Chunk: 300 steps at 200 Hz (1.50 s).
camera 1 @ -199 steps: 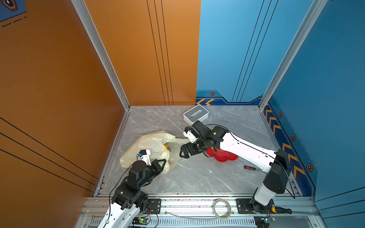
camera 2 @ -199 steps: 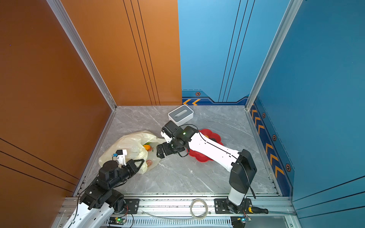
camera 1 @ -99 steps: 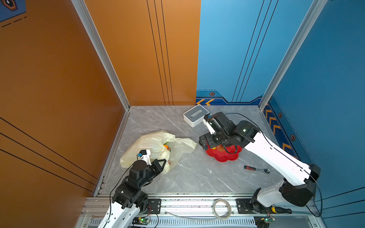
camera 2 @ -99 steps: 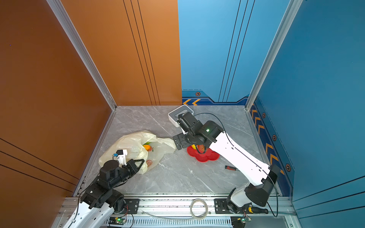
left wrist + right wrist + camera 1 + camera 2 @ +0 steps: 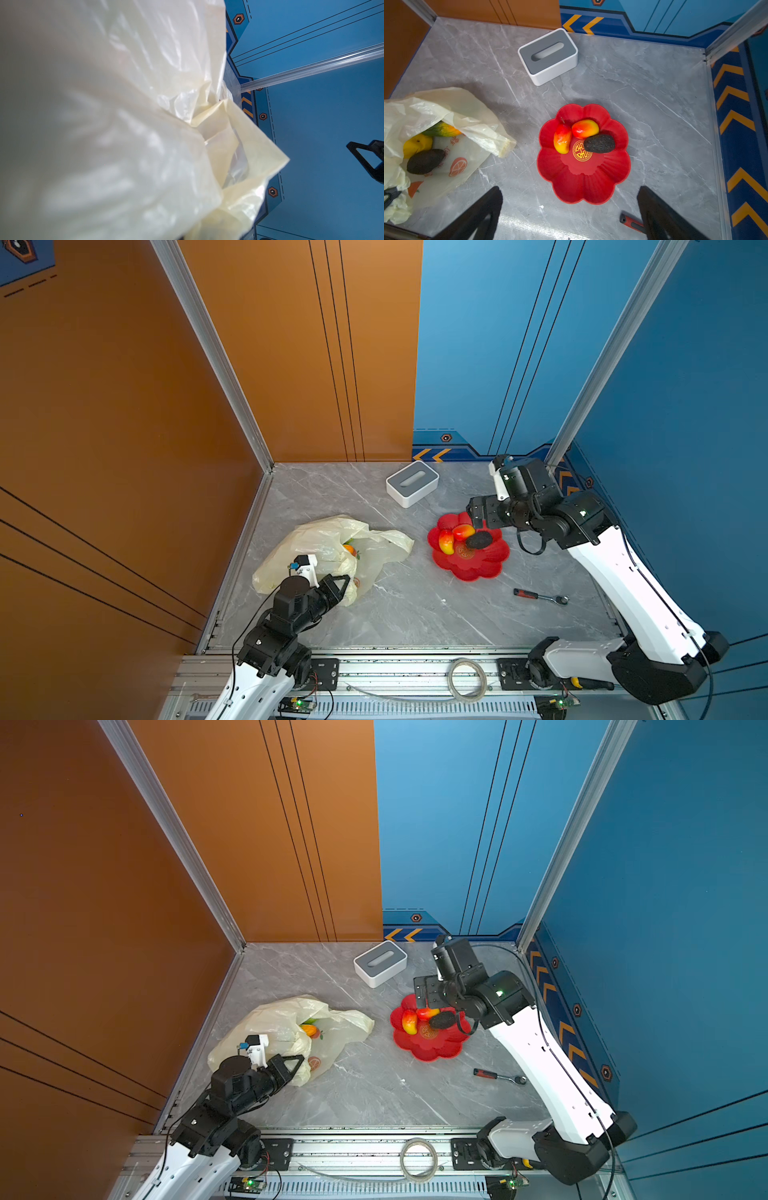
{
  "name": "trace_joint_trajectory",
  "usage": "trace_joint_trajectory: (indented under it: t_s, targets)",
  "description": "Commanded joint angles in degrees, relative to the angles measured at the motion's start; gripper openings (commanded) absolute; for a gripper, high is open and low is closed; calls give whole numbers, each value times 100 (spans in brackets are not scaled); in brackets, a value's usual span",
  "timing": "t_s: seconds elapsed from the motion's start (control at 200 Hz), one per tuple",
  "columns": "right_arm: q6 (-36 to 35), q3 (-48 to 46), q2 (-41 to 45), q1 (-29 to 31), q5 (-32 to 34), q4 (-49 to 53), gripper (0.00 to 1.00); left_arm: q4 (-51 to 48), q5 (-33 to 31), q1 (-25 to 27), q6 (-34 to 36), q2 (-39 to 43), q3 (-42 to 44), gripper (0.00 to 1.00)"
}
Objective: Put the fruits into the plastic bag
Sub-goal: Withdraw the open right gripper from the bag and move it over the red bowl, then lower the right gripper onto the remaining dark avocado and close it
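The plastic bag [image 5: 324, 539] [image 5: 274, 1023] lies crumpled at the left, its mouth facing right. My left gripper [image 5: 347, 578] [image 5: 301, 1056] is shut on the bag's near edge; in the left wrist view the bag [image 5: 124, 124] hides the jaws. Inside the bag show a yellow fruit [image 5: 417, 144], a dark avocado [image 5: 425, 161] and a green-orange mango [image 5: 441, 129]. Two red-yellow mangoes [image 5: 446, 542] [image 5: 585, 128] and a dark avocado [image 5: 478, 540] [image 5: 599, 143] lie in the red dish [image 5: 469, 568] [image 5: 581, 187]. My right gripper [image 5: 478, 514] [image 5: 428, 990] [image 5: 569, 189] hangs open and empty above the dish's far edge.
A white-and-grey box [image 5: 411, 483] [image 5: 548, 56] stands at the back. A red-handled ratchet [image 5: 540, 596] [image 5: 631, 223] lies right of the dish. Walls close the left, back and right. A cable coil [image 5: 467, 680] rests on the front rail.
My right arm has swung away from the bag's mouth, rightward and back, and now hangs over the red dish, still open. The left gripper and the bag have stayed put.
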<state>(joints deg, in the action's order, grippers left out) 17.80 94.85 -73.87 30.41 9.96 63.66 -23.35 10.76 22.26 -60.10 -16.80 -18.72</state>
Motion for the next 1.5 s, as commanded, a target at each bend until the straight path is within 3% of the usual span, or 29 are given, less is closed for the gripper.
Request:
trace_joint_trajectory:
  t_s: [0.0,0.19,0.365,0.541,0.891,1.041,1.247,1.497]
  targets:
    - [79,-360,238,-427,-416,-186,100,172,115,-86,6,-33,70,0]
    - [295,-940,373,-1450,-1549,-646,100,191,176,-134,50,-77,77,0]
    - [566,-1302,364,-2138,-1957,-902,100,191,240,-187,77,-91,87,0]
    - [744,-1493,178,-2325,-2101,-891,100,249,269,-213,44,-70,157,0]
    - [1695,-1936,100,-2349,-1128,-1197,100,288,396,-301,11,0,230,0]
    - [2708,-2087,23,-2347,-236,-1191,100,336,417,-328,-36,49,297,0]
    - [4158,-2408,121,-2233,311,-1091,100,298,453,-362,-35,77,293,0]
    - [5436,-2277,-152,-2066,313,-487,100,212,444,-389,-45,161,293,0]
